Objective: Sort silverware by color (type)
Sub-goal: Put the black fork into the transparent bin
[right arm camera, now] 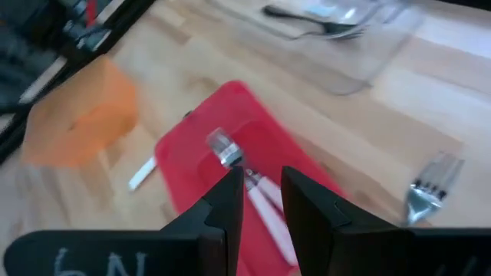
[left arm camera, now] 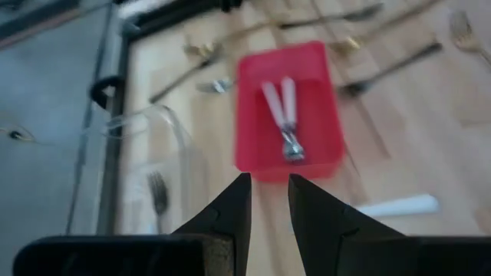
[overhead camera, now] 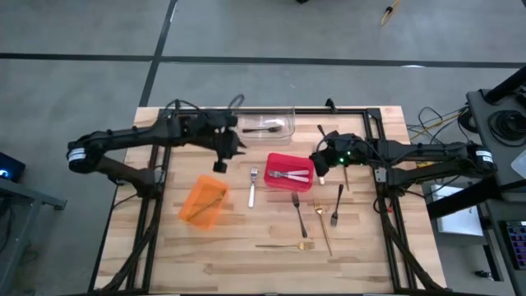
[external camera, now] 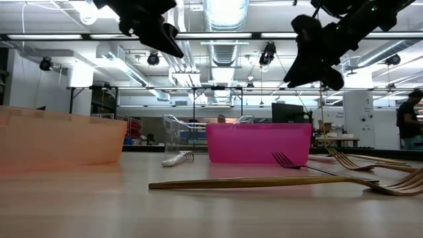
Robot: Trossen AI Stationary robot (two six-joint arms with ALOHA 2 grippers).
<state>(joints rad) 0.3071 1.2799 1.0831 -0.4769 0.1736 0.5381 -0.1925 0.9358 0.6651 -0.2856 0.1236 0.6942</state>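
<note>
Left gripper (overhead camera: 220, 166): above the table between clear bin and orange bin, near the white-handled fork; fingers (left arm camera: 230, 215) a narrow gap apart, holding nothing.
Right gripper (overhead camera: 319, 170): above the right edge of the red bin; fingers (right arm camera: 222, 211) a narrow gap apart, nothing between them.
Red bin (overhead camera: 288, 171): middle of the table, with two white-handled silver pieces (overhead camera: 288, 174) inside, side by side.
Clear bin (overhead camera: 265, 123): far side of the table, one dark fork (overhead camera: 261, 129) inside.
Orange bin (overhead camera: 204, 201): left of the middle, a gold piece (overhead camera: 205, 203) lying in it.
White-handled fork (overhead camera: 253, 187): on the table between orange and red bin, tines toward the far side.
Dark forks (overhead camera: 297, 212): one just near of the red bin, another (overhead camera: 337, 205) to its right.
Gold pieces: a fork (overhead camera: 286, 245) lying crosswise near the front edge, a long one (overhead camera: 323, 228) between the dark forks.
Table (overhead camera: 197, 255): light wood planks.
</note>
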